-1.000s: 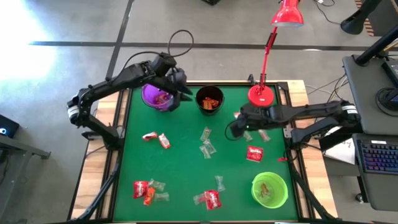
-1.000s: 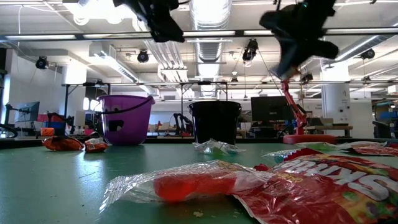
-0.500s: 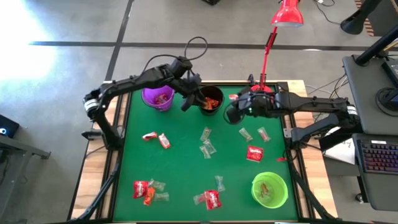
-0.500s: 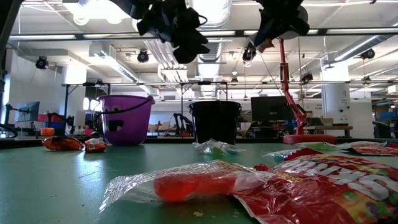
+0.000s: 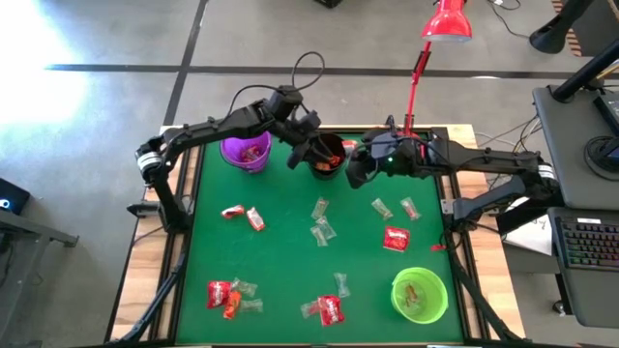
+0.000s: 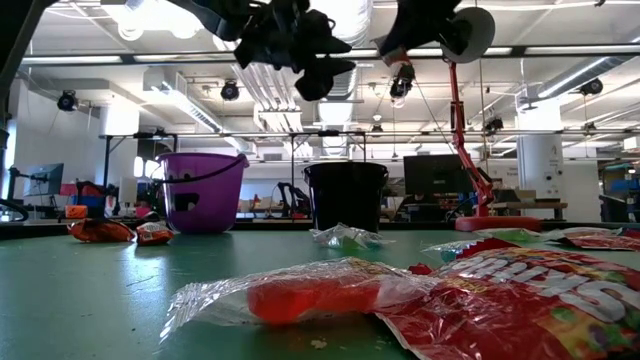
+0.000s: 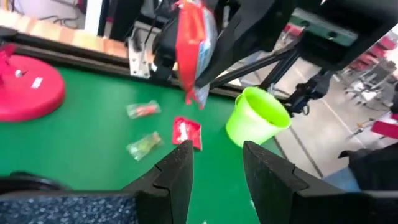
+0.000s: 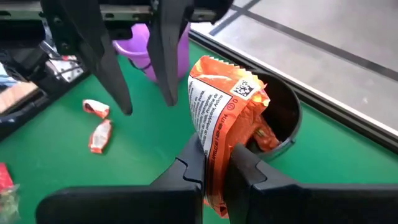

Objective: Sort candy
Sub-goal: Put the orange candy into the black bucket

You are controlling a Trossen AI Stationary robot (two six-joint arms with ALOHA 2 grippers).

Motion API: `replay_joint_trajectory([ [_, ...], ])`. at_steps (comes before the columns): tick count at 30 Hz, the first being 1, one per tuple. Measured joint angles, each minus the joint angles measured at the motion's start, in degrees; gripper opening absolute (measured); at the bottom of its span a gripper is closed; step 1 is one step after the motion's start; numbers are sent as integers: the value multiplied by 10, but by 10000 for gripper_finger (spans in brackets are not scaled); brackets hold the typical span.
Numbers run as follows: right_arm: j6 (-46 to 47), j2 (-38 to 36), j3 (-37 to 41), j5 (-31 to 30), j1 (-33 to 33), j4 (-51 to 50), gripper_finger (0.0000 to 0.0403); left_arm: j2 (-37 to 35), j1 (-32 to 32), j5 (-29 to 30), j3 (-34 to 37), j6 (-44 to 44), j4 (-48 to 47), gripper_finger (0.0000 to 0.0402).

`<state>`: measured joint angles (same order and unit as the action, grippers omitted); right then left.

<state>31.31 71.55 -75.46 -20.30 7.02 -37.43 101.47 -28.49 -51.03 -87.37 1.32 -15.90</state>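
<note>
Candy packet (image 8: 219, 118) orange, lower end hidden | right gripper (image 8: 214, 163) clamped on it | left gripper (image 7: 217, 163) parted, empty

I see a green surface (image 5: 290, 261) under a purple cup (image 5: 244, 152), a black cup (image 5: 326, 155) and a lime-green cup (image 5: 420, 294). An orange packet (image 8: 221, 134) carries white print; red candies (image 5: 396, 238) and clear greenish ones (image 5: 321, 230) lie scattered. The lamp (image 5: 446, 21) is red.

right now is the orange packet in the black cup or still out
Out. The right gripper holds the orange packet pinched above the black cup, whose rim shows beside it.
</note>
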Motion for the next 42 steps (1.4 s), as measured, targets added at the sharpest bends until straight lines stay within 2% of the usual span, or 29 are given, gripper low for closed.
replay_joint_trajectory([
  [7,-20,29,-1,29,3,39,20,0,0,-10,0,41,71,123],
  [23,-34,67,-32,47,3,41,20,0,0,16,0,42,81,120],
  [27,-34,67,-33,44,3,42,20,0,-1,16,0,39,79,102],
  [37,-33,67,-33,44,3,44,20,0,-1,14,0,37,79,11],
  [42,-34,67,-33,43,3,45,31,0,-1,14,0,37,79,7],
])
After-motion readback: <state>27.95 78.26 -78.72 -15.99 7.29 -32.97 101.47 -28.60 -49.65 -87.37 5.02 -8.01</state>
